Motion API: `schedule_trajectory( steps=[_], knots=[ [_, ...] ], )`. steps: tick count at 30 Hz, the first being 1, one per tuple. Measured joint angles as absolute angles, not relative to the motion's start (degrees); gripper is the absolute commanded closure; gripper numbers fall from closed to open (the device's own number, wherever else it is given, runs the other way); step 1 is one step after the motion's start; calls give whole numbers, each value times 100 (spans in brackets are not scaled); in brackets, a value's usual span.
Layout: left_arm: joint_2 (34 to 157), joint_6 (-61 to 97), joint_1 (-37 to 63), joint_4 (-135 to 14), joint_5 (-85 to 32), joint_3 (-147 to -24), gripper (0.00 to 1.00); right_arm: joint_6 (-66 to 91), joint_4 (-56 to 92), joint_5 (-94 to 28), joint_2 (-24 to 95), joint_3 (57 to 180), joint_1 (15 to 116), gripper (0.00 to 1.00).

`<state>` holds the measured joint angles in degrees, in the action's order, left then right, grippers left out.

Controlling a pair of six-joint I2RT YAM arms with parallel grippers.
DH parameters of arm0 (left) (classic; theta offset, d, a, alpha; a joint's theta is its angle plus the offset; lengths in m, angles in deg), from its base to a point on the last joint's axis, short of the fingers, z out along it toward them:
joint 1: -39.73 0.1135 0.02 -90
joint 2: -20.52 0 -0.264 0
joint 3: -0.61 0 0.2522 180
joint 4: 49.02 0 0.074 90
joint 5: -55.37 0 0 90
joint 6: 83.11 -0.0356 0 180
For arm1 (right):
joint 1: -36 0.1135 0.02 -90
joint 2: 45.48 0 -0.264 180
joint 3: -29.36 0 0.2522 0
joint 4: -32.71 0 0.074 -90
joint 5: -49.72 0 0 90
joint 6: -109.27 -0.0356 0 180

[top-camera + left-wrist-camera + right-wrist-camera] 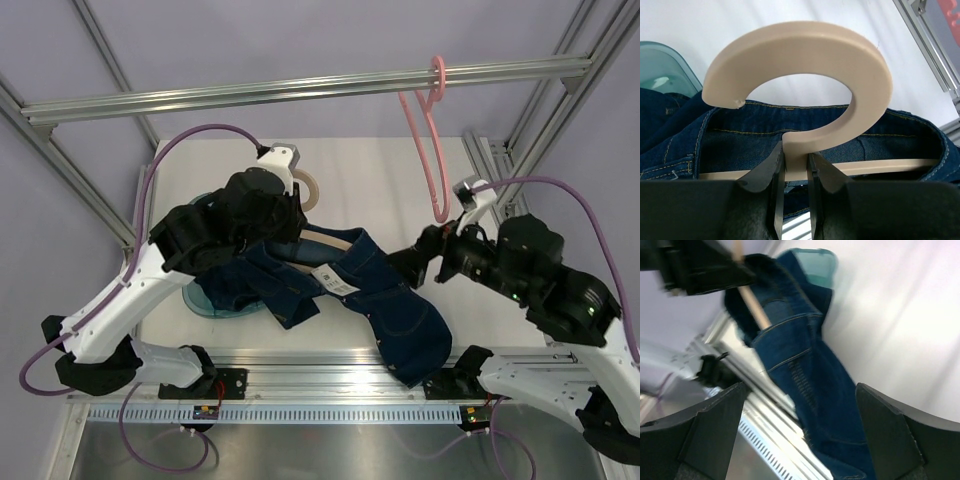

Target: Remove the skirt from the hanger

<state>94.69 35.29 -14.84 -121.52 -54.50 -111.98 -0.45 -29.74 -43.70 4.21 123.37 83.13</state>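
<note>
Well above a white table (380, 190), left jaws pinch beige hanger (805, 45) inside denim skirt (400, 310); right jaws spread.

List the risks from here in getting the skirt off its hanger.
1. The left gripper pinches only the thin neck of the hanger; tugging the skirt may twist it loose.
2. The skirt reaches past the near edge of the table and may fall once freed.
</note>
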Motion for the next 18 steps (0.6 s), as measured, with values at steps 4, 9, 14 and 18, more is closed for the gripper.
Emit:
schedule_trajectory(
  steps=[4,9,14,18],
  knots=[
    [9369,3582,-1484,-12165,-5389,-11130,100,-58,-3009,-3644,-11,12249,8318,0],
    [9358,3610,-1480,-12242,-5387,-11231,100,-52,-3197,-3225,-29,11845,8320,4],
    [9375,3638,-1480,-12443,-5365,-11641,100,-61,-3385,-2986,-328,11327,8320,22],
    [9423,3638,-1480,-12629,-5330,-12170,100,-89,-3402,-2868,-693,11086,8320,31]
  ],
)
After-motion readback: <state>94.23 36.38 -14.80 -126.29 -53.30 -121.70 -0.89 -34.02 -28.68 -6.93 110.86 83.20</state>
